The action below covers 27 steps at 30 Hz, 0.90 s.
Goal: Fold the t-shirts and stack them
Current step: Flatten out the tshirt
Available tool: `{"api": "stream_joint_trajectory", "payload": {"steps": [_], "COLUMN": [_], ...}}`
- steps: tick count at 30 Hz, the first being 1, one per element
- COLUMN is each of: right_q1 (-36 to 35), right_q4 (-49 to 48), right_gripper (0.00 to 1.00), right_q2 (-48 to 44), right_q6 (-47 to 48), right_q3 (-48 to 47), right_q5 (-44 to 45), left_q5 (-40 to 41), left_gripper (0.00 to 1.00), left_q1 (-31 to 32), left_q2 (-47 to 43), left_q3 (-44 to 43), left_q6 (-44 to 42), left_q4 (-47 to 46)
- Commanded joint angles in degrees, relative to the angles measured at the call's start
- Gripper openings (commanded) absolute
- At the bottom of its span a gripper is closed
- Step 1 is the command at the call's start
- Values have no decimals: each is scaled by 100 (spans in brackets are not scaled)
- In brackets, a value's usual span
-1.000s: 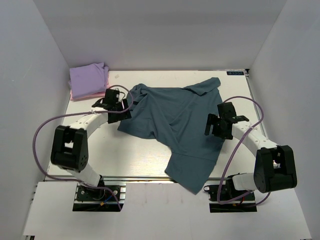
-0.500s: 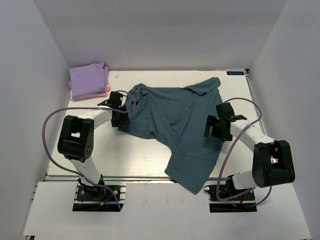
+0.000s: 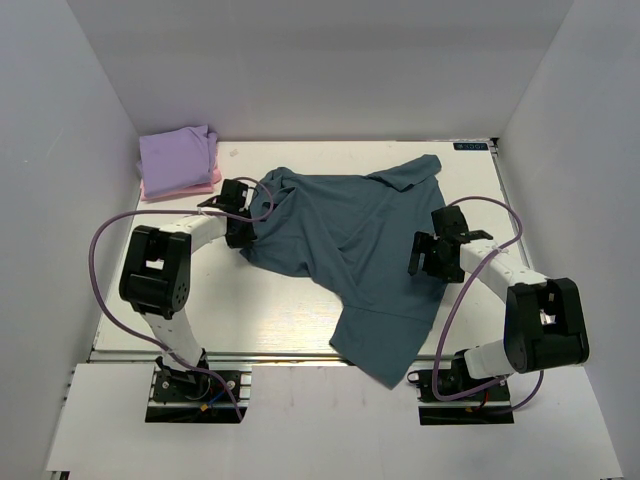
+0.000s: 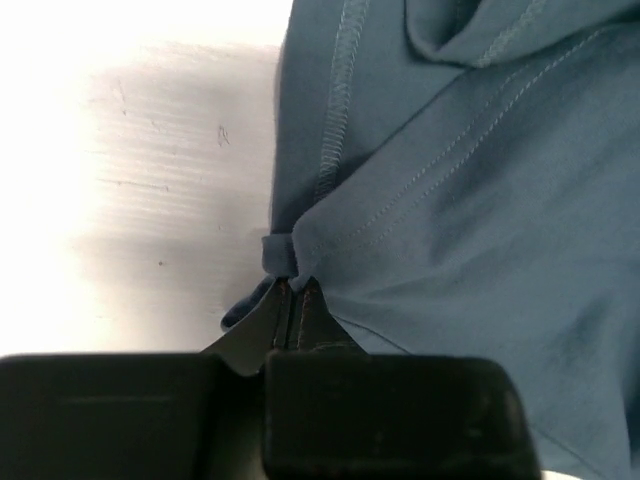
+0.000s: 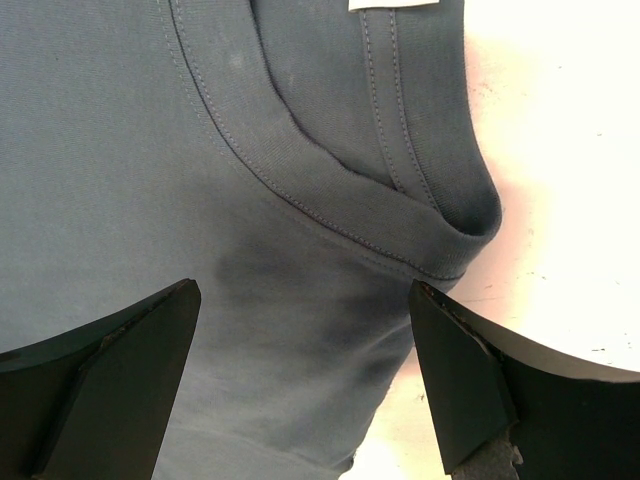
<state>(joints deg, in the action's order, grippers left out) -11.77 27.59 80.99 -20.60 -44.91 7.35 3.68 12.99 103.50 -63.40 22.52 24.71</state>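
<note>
Just changed: left arm lowered a little, claw now closed; left claw [image 3: 245, 225] brought onto the left edge of the blue shirt [image 3: 350, 240]. Right arm barely shifted. Shirt lying much as a second ago.
Left claw: clenched [image 4: 292, 300], pinching a small tuck of the hem [image 4: 283, 252]; fingertips pressed together in wrist view.
Right claw: released [image 3: 428, 255], spread wide [image 5: 302, 300], hovering over the collar [image 5: 330, 190], nothing gripped.
Blue shirt: middle of the counter [image 3: 290, 310], spread but rumpled, unfolded; near corner drooping past the near edge.
Purple shirt: folded [image 3: 178, 155], far-left corner, resting on the pink shirt [image 3: 190, 188]; both well apart from the blue one.
Step (judged): left side gripped, right side not yet; likely flattening ahead of the first fold.
Meaning for task: two shirts folded and stacked, the blue one hardly begun; fresh left pinch marks the start of work on it.
Next (judged): right claw down onto the collar edge, then a pull apart.
Risk: thin pinch, could slip under tension.
</note>
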Motion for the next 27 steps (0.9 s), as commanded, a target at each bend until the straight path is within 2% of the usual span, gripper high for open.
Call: {"api": "stream_joint_trajectory", "payload": {"steps": [1, 8, 13, 27], "right_q1": [-27, -27, -27, -27], "right_q4": [-61, -9, 115, 88], "right_gripper": [90, 90, 90, 90], "right_q2": [13, -101, -390, -690], "right_q6": [-41, -41, -6, -32], "right_q3": [70, 70, 34, 281], "right_q5": [12, 3, 64, 12], "left_q5": [27, 80, -192, -175], "left_gripper": [0, 0, 0, 7], "left_q1": [45, 45, 45, 98], "left_q2": [-303, -1067, -1507, -2202], "left_q3": [-138, -261, -314, -314], "left_q6": [-11, 155, 278, 507], "left_q4": [148, 710, 843, 1369]}}
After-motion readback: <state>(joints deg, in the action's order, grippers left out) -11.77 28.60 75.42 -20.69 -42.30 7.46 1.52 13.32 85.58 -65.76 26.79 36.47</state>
